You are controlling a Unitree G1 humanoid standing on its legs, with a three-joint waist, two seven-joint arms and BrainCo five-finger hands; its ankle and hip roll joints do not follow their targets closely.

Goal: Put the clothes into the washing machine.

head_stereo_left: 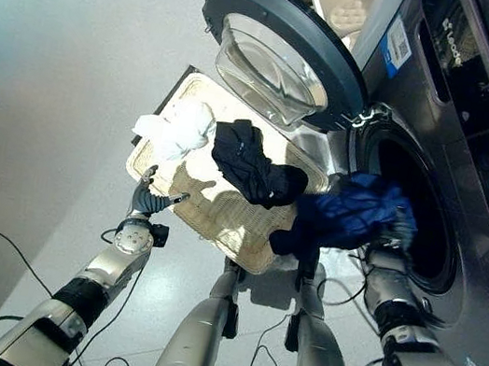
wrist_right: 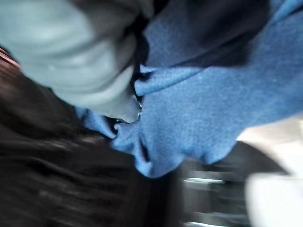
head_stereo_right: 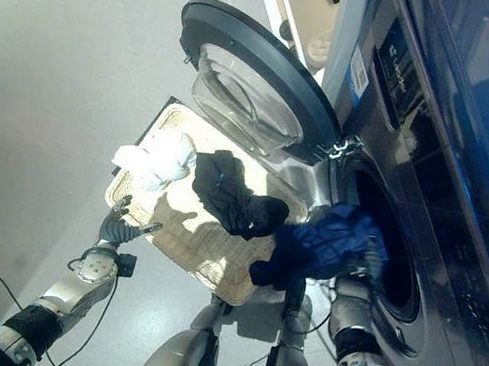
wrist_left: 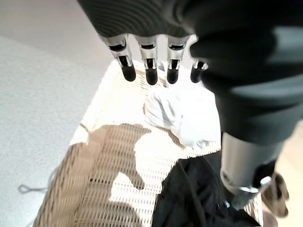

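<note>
pale woven wicker basket; soft blue knit cloth; glossy grey metal washing machine.

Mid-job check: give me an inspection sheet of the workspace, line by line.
Surface: pale grey floor, smooth.
Job's things: blue garment at the washing machine drum opening, held up by the right hand; black garment and white garment lie in the wicker basket.
Door: machine door swung wide open above the basket.
Clutter: nothing seen.
Hands: right hand's fingers are buried in the blue cloth, state unclear; left hand open over the basket's near edge, holding nothing.
Cables: nothing seen apart from the robot's own.
Surroundings: a pale shelf with shoes beyond the machine door.
</note>
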